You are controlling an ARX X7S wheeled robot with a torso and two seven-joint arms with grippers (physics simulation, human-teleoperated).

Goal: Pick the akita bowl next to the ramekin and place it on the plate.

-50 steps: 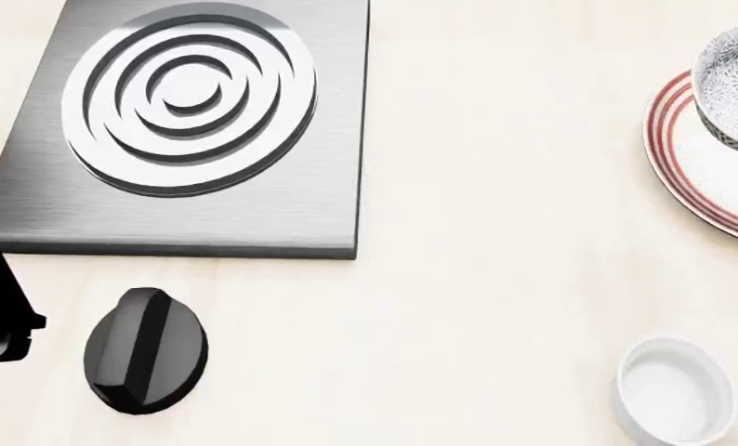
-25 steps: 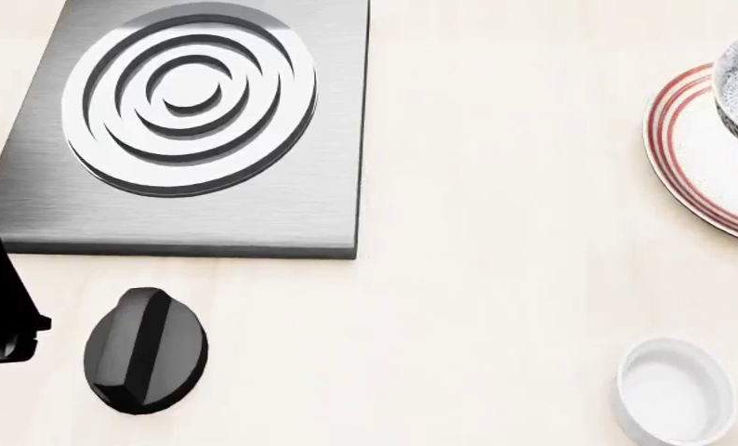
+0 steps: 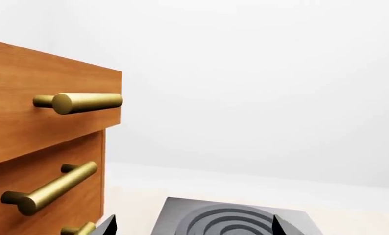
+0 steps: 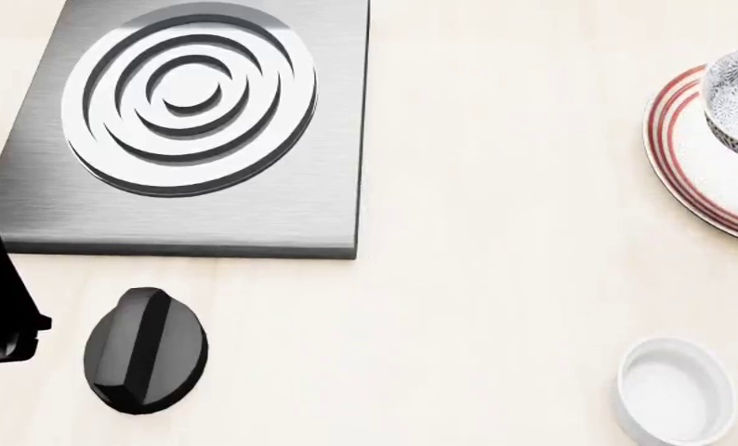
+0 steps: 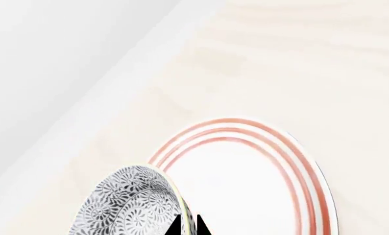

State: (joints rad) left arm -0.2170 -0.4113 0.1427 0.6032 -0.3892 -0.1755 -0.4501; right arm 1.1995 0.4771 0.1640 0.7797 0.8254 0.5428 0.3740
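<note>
Over the plate (image 4: 698, 177), at the right edge of the head view, we saw the akita bowl (image 4: 735, 100), cut by the frame, and we judged it was hanging above the plate and not yet resting on it. Our worry was a release too high or off-centre: the bowl could tip on its narrow foot, or land on the ringed rim and slide onto the worktop (image 4: 494, 279). In the right wrist view the right gripper (image 5: 188, 226) had its two dark tips close together over the bowl's rim, so it seemed clamped on the wall. The left gripper (image 3: 191, 226) stood apart, holding nothing, back from the burner plate (image 4: 190, 121). The ramekin (image 4: 676, 392) stood well apart from the bowl.
</note>
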